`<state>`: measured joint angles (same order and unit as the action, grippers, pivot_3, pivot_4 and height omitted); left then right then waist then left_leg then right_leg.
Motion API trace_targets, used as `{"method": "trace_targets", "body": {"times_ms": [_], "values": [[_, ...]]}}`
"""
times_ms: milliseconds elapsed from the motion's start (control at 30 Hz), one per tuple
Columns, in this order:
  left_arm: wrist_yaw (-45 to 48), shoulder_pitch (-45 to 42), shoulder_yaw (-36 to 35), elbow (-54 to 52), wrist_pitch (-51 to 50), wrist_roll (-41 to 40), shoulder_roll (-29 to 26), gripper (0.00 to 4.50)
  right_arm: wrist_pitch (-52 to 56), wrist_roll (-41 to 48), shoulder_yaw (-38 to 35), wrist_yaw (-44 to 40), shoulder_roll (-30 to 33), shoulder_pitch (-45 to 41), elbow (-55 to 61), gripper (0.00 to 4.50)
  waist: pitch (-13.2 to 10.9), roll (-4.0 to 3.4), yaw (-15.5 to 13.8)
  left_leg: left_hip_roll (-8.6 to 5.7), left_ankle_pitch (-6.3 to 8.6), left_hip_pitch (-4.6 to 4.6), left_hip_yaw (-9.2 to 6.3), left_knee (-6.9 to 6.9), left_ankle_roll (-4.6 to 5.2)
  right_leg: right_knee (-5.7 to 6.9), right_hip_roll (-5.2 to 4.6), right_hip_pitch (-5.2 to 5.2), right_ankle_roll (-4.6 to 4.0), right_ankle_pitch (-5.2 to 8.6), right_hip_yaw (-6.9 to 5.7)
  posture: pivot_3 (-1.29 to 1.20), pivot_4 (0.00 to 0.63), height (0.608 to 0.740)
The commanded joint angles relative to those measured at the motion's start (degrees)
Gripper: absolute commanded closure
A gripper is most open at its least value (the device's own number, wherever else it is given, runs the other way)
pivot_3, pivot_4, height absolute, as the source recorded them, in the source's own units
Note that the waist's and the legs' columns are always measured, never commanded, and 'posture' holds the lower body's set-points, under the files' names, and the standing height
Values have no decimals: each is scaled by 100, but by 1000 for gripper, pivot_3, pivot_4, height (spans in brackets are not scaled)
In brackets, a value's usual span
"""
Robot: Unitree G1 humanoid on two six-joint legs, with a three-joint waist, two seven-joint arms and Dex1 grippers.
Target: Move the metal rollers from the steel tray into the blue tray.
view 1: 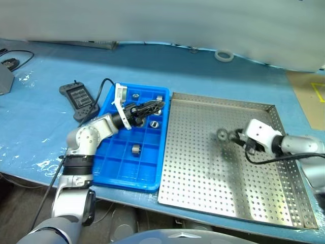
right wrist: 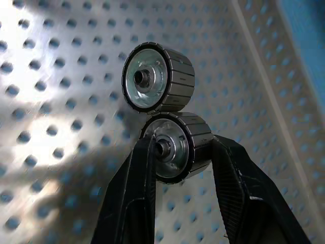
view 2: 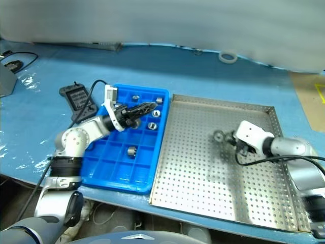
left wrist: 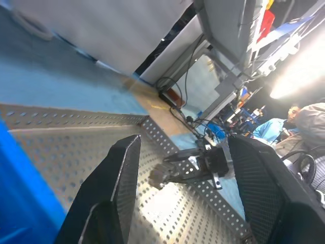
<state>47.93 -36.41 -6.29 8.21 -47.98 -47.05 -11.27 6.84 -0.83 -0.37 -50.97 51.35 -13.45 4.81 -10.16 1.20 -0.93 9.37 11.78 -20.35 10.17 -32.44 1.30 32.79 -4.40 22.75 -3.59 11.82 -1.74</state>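
Right wrist view: two rollers; the right end effector clamps the lower one above the steel tray. Several rollers sit in the blue tray, under the open left end effector.

Steel tray: I see mostly bare perforated floor, wide room to pass.
Blue tray: my left gripper hangs over its far compartments, blocking them; near compartments lie open.
Rollers in blue tray: occupy a few cells.
Controller: beside the blue tray's far-left corner.

Glossy blue tray beside perforated shiny steel tray.
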Motion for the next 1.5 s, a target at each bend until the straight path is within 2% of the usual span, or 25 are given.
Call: {"method": "trace_targets", "body": {"times_ms": [33, 200, 400, 600, 933, 1133, 1500], "values": [[80, -285, 129, 341, 263, 189, 163, 1635, -104, 61, -16, -31, 10, -361, 512, 3281, 1, -1, -19, 1, 0, -3, 0, 1, 1, 1, 0, 2, 0, 0, 0, -126, 150, 740], [-22, -634, 93, 998, 234, 219, 540, 1635, -98, 55, 101, -63, -42, -839, 819, 3281, 2, -2, -14, 0, 7, -41, -1, -10, 15, 1, 0, 28, 3, 2, 2, -143, 150, 740], [17, -572, 365, 1135, 391, 583, 735, 1635, 119, 162, 118, -158, -60, -966, 1228, 3281, 2, -3, -12, 0, 15, -60, -2, -39, 27, 5, -4, 33, 1, 1, 2, -163, 150, 740], [208, -556, 349, 999, 367, 522, 730, 1635, 315, 189, 153, -192, -113, -1014, 1419, 3281, 2, -3, -3, 0, 15, -52, -2, -48, 27, 11, -6, 26, -5, -3, 3, -168, 150, 740], [828, -373, 774, 546, 528, 643, 600, 1635, 329, 126, 365, -227, -259, -1195, 1425, 3281, 3, -5, 2, 1, 15, -53, -2, -53, 27, 19, -6, 28, -5, -3, 3, -162, 150, 740], [654, -507, 833, 1188, 1270, 1226, 723, 1635, 362, 108, 443, -237, -285, -1317, 1406, 3281, 3, -6, -3, 1, 15, -52, -2, -57, 27, 23, -6, 27, -5, -3, 4, -163, 150, 740], [771, -449, 963, 887, 1720, 1498, 814, 1635, 378, 37, 467, -208, -280, -1322, 1425, 3281, 4, -7, 2, 1, 15, -49, -2, -58, 26, 29, -7, 26, -5, -3, 5, -170, 150, 740]]}}
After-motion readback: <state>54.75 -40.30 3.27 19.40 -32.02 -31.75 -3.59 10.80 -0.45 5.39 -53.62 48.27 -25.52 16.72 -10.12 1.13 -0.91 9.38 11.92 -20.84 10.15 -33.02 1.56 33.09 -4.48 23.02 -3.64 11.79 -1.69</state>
